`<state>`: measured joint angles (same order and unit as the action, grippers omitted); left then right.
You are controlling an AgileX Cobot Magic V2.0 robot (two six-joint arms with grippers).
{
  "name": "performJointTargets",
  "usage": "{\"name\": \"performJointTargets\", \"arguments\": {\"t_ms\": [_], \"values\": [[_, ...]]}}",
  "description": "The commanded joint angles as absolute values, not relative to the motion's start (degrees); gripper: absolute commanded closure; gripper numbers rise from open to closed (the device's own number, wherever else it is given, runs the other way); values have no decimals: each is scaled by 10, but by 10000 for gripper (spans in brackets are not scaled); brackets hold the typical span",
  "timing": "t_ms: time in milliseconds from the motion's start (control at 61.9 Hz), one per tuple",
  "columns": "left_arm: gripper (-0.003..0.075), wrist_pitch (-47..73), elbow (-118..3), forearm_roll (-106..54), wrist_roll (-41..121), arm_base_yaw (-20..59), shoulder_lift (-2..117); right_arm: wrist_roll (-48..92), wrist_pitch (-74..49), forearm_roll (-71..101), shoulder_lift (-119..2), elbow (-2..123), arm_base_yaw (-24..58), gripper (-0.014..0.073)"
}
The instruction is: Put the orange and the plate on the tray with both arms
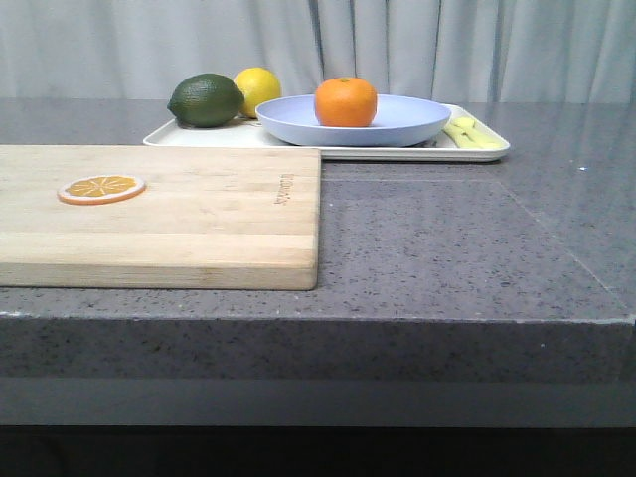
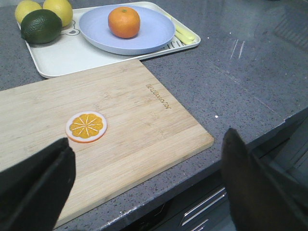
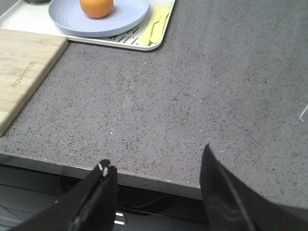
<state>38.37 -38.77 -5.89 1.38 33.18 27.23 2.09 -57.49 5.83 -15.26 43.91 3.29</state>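
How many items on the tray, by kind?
Orange: 1
Lemons: 2
Avocado: 1
Plate: 1
Yellow utensils: count unclear
Total on tray: 5, plus utensils

You have a wooden cutting board [image 2: 101, 139] lying flat on the grey speckled counter [image 2: 240, 72], straight ahead of the left fingers and off to one side of the right fingers. An orange slice [image 2: 86, 126] rests flat on the board, just beyond the left fingers. Farther out you can see 1 dark green avocado [image 2: 41, 26] touching 2 yellow lemons [image 2: 58, 9]. Pale yellow utensils [image 3: 155, 25] lie well ahead of the right fingers. Grey curtains [image 1: 397, 45] hang behind.
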Motion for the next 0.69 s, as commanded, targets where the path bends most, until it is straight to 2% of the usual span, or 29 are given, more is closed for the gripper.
{"name": "performJointTargets", "arguments": {"t_ms": [0, 81, 145, 404, 517, 566, 679], "values": [[120, 336, -403, -67, 10, 331, 275, 19, -533, 49, -141, 446, 32, 179], [125, 336, -403, -67, 10, 331, 275, 19, -531, 46, -135, 446, 32, 185], [168, 336, -403, -67, 10, 331, 275, 19, -528, 46, -135, 446, 32, 222], [556, 336, -403, -67, 10, 331, 275, 19, -523, 46, -135, 446, 32, 556], [702, 336, -403, -67, 10, 331, 275, 19, -523, 46, -135, 446, 32, 654], [739, 336, -403, -67, 10, 331, 275, 19, -523, 46, -135, 446, 32, 662], [740, 336, -403, -67, 10, 331, 275, 19, -523, 46, -135, 446, 32, 661]]}}
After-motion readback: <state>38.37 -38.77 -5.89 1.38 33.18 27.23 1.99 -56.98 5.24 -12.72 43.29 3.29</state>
